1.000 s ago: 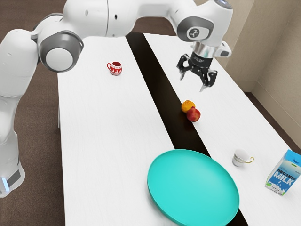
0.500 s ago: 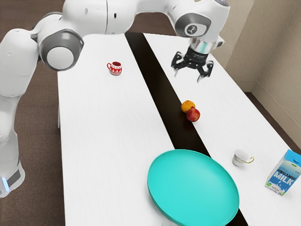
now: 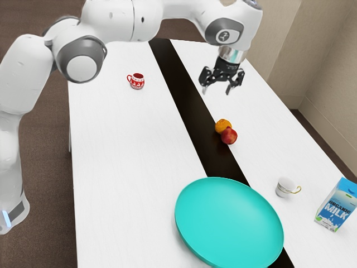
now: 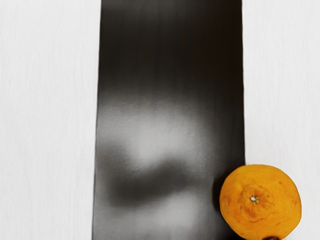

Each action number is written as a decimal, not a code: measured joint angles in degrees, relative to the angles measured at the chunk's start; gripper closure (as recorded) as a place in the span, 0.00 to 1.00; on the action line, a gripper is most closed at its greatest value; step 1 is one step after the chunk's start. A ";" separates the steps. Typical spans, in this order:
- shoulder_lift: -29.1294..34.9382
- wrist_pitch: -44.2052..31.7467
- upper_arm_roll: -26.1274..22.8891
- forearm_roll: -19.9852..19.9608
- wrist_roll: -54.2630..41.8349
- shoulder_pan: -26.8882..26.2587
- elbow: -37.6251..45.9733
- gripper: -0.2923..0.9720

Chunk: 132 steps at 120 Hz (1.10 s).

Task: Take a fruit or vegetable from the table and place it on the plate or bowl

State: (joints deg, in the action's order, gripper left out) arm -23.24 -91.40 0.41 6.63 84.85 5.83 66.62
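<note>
Hovering over the dark strip [image 3: 184, 89], the gripper [image 3: 216, 89] is spread wide — empty — well apart from the orange [image 3: 223, 124] touching the apple [image 3: 229, 135].

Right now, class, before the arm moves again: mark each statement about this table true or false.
1. The claw is open and holds nothing. True.
2. The orange lies on the teal plate. False: it lies on the table, beside the red apple.
3. The milk carton stands upright. True.
4. The red mug stands next to the milk carton. False: they are far apart; the white cup is the carton's neighbour.
</note>
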 joint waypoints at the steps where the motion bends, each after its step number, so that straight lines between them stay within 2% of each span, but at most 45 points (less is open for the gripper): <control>1: -0.21 -0.06 -0.04 -0.03 0.17 0.03 -0.17 0.23; 36: -2.72 -1.22 -0.15 -2.91 8.31 -0.94 -2.07 0.23; 73: -3.71 -3.16 -0.14 -2.75 12.09 -1.36 -1.70 0.23; 80: -4.18 -3.66 -0.44 -2.78 12.26 -0.18 -1.93 0.23; 95: -7.15 -4.36 -4.67 -2.70 12.34 4.70 -3.81 0.23; 132: -10.43 -5.76 -6.35 -2.54 12.25 5.33 -4.37 0.23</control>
State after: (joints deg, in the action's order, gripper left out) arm -33.67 -97.16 -5.95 4.09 97.09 11.16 62.25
